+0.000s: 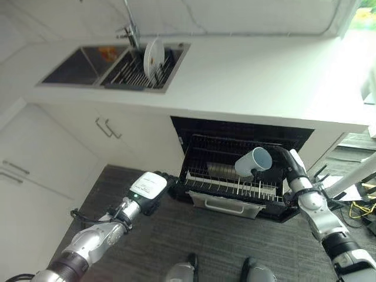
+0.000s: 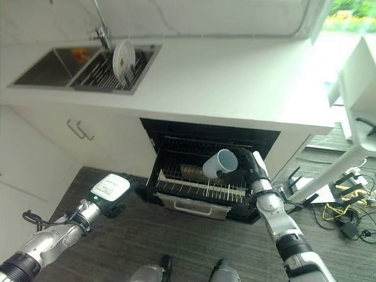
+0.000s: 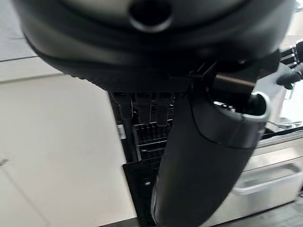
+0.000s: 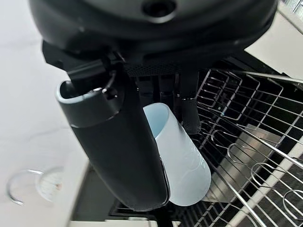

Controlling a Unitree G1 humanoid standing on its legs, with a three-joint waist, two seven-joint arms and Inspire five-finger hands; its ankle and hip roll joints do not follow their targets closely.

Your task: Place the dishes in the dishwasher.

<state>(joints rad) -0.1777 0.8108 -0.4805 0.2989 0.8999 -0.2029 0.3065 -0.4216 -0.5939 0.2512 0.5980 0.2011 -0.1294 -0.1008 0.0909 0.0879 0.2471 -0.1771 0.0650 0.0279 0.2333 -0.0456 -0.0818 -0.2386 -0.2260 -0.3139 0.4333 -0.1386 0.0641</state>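
A light blue cup (image 1: 254, 161) (image 4: 182, 161) is tilted on its side above the pulled-out wire rack (image 1: 235, 189) of the open dishwasher (image 2: 176, 132). My right hand (image 1: 286, 163) (image 4: 118, 156) is shut on it, thumb along one side and fingers on the other. A flat steel panel shows beneath the rack's wires. A white plate (image 1: 154, 56) stands on edge in the sink's drying rack (image 2: 103, 73). My left hand (image 1: 160, 191) hangs low by the dishwasher's left front corner, holding nothing, its thumb (image 3: 203, 161) and fingers straight.
The double sink (image 1: 73, 66) holds something orange in its left basin (image 1: 107, 53). A white counter (image 1: 252, 76) runs above the dishwasher. White cabinets with handles (image 1: 106, 128) stand on the left. Yellow cables (image 2: 343, 214) lie on the floor at right.
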